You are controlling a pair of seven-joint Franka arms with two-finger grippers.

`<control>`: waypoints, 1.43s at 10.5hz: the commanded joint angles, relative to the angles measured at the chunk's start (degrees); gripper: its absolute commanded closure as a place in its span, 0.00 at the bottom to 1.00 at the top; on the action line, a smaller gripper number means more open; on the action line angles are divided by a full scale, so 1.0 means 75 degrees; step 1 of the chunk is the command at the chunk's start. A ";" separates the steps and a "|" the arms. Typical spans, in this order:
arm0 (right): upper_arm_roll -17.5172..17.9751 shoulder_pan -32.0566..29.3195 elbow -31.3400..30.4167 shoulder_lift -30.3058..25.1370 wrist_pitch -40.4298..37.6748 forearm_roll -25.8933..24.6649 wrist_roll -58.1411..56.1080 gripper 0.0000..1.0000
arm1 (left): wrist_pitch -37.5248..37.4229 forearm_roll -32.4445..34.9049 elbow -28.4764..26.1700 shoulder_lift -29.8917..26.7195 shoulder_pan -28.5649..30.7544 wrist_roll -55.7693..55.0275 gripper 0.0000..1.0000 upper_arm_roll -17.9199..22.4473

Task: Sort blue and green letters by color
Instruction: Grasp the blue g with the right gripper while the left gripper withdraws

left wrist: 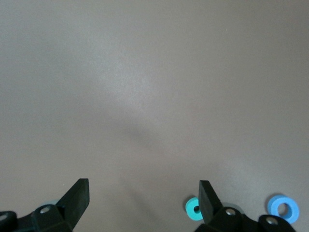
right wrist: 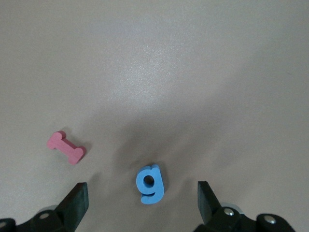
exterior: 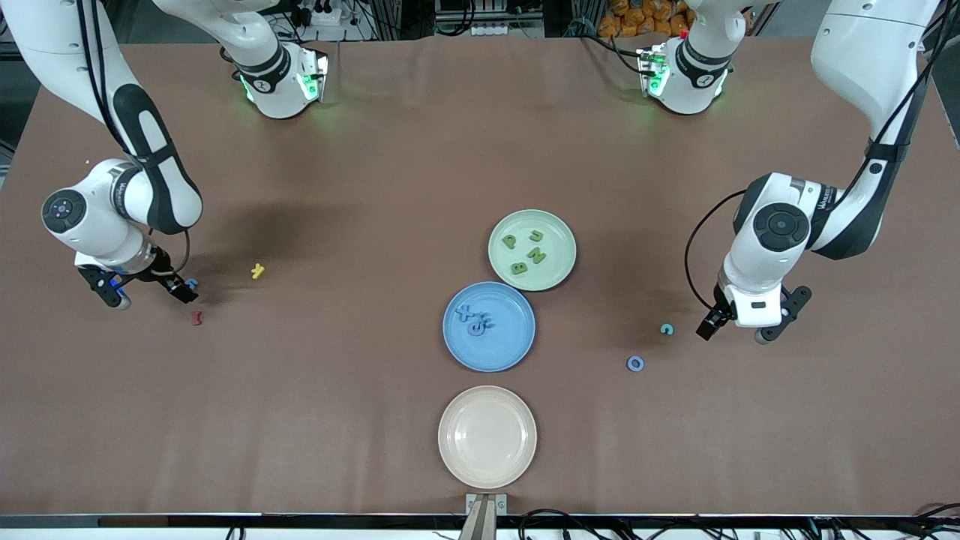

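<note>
A blue g letter (right wrist: 150, 184) lies on the table between the fingers of my open right gripper (right wrist: 142, 203), which hangs low over it; the front view shows only a corner of this blue letter (exterior: 192, 284) by my right gripper (exterior: 150, 294). Blue letters (exterior: 474, 321) lie on the blue plate (exterior: 510, 352). Green letters P (exterior: 510, 241), U (exterior: 536, 235), N (exterior: 537, 255) and B (exterior: 519, 268) lie on the green plate (exterior: 559, 270). A blue ring-shaped piece (exterior: 635, 364) (left wrist: 283, 209) lies near my open, empty left gripper (exterior: 739, 330) (left wrist: 144, 200).
A dark red I (exterior: 197, 318) (right wrist: 66, 147) and a yellow K (exterior: 258, 271) lie close to the right gripper. A teal piece (exterior: 667, 329) (left wrist: 194, 209) lies beside the left gripper's finger. A beige plate (exterior: 487, 480) stands nearest the front camera.
</note>
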 commanded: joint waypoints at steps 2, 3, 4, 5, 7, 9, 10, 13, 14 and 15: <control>0.0036 -0.0034 0.0226 0.0304 0.0089 0.0133 0.0023 0.02 | -0.0039 -0.0579 -0.0334 -0.0396 -0.0205 0.1213 0.00 0.0263; 0.0036 -0.0057 0.0227 0.0339 0.0089 0.0133 -0.0012 0.08 | -0.0039 -0.0579 -0.0334 -0.0372 -0.0205 0.1447 0.00 0.0344; 0.0036 -0.0057 0.0238 0.0340 0.0089 0.0133 -0.0058 0.16 | -0.0039 -0.0591 -0.0392 -0.0407 -0.0205 0.1832 0.00 0.0473; 0.0036 -0.0081 0.0227 0.0340 0.0089 0.0133 -0.0105 0.31 | -0.0039 -0.0672 -0.0462 -0.0465 -0.0193 0.2196 0.00 0.0543; 0.0048 -0.0092 0.0227 0.0340 0.0089 0.0145 -0.0117 0.42 | -0.0062 -0.1128 -0.0486 -0.0547 -0.0193 0.3004 0.00 0.0603; 0.0060 -0.0104 0.0227 0.0352 0.0089 0.0145 -0.0117 0.52 | -0.0285 -0.1259 -0.0451 -0.0595 -0.0182 0.3568 0.00 0.0708; 0.0060 -0.0127 0.0227 0.0363 0.0089 0.0145 -0.0117 0.54 | -0.0355 -0.1665 -0.0451 -0.0665 -0.0205 0.3895 0.00 0.0766; 0.0527 -0.0618 0.0238 0.0398 0.0113 0.0157 -0.0129 0.54 | -0.0950 -0.2372 -0.0416 -0.1016 -0.0286 0.5080 0.00 0.0814; 0.0679 -0.0771 0.0227 0.0410 0.0252 0.0157 -0.0118 0.54 | -0.1023 -0.2372 -0.0427 -0.1075 -0.0298 0.5303 0.00 0.0814; 0.0727 -0.0795 0.0238 0.0457 0.0265 0.0157 -0.0129 0.54 | -0.1232 -0.2384 -0.0439 -0.1249 -0.0299 0.5699 0.00 0.0814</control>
